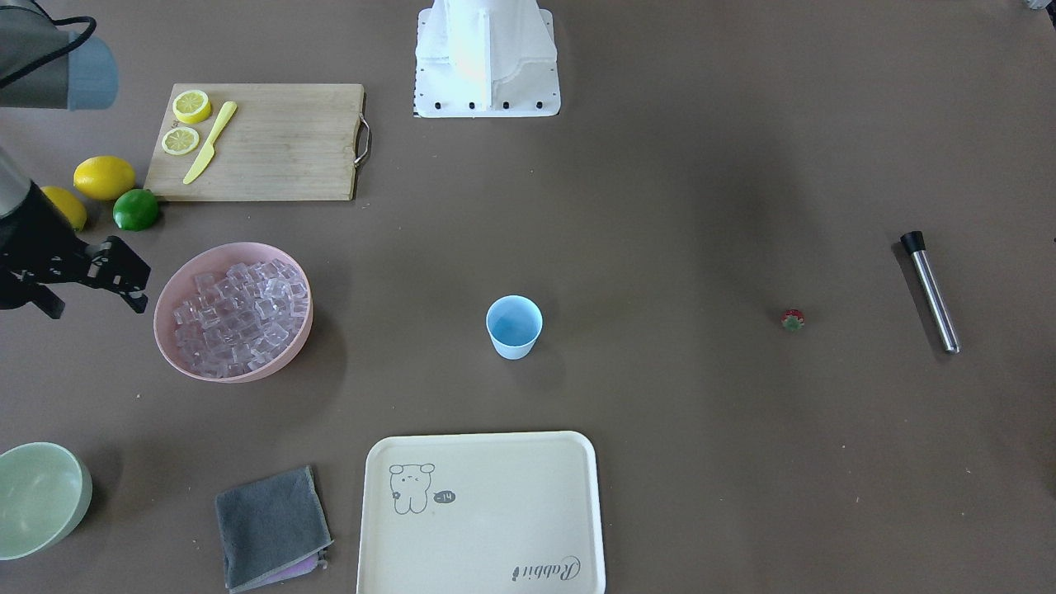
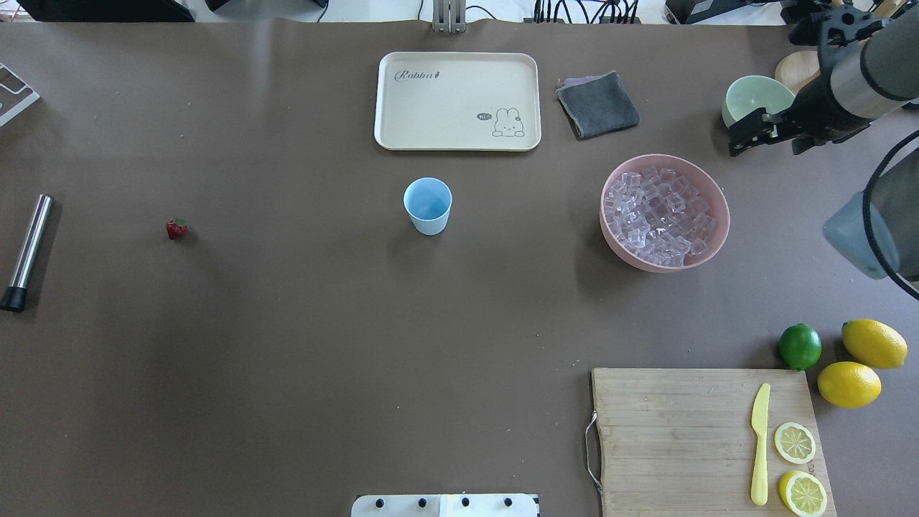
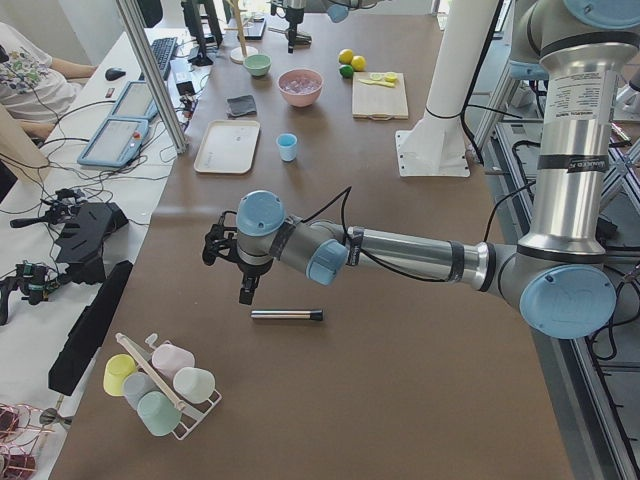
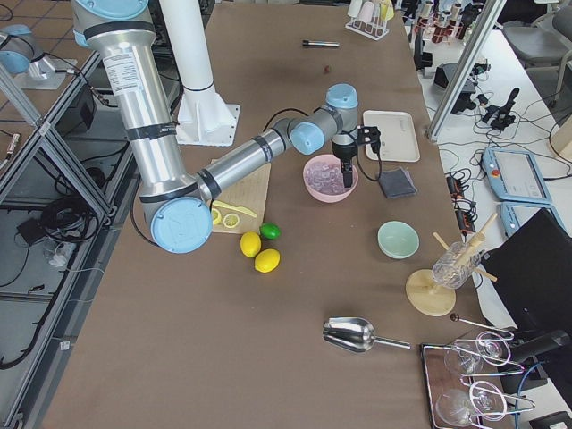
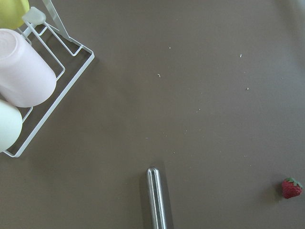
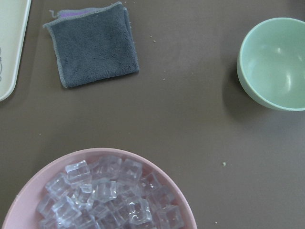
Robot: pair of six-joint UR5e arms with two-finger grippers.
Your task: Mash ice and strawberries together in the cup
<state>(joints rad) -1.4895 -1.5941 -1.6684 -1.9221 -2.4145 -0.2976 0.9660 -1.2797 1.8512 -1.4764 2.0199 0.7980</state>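
The light blue cup [image 2: 428, 206] stands upright mid-table and looks empty. The ice [image 2: 660, 215] fills a pink bowl [image 2: 722, 215] to its right; the right wrist view looks down on the ice [image 6: 109, 191]. The tiny red strawberry [image 2: 176, 229] lies alone on the left, and also shows in the left wrist view [image 5: 291, 188]. My right gripper [image 2: 747, 135] hovers beyond the pink bowl, open and empty. My left gripper [image 3: 243, 290] shows only in the exterior left view, above a steel muddler [image 3: 287, 315]; it is open and empty.
The muddler [image 2: 26, 251] lies at the far left edge. A cream tray [image 2: 388, 100], grey cloth [image 2: 597, 105] and pale green bowl [image 2: 747, 97] sit at the far side. A cutting board [image 2: 668, 431] with knife and lemon slices, two lemons and a lime [image 2: 800, 346] are near right. A cup rack [image 5: 28, 81] stands nearby.
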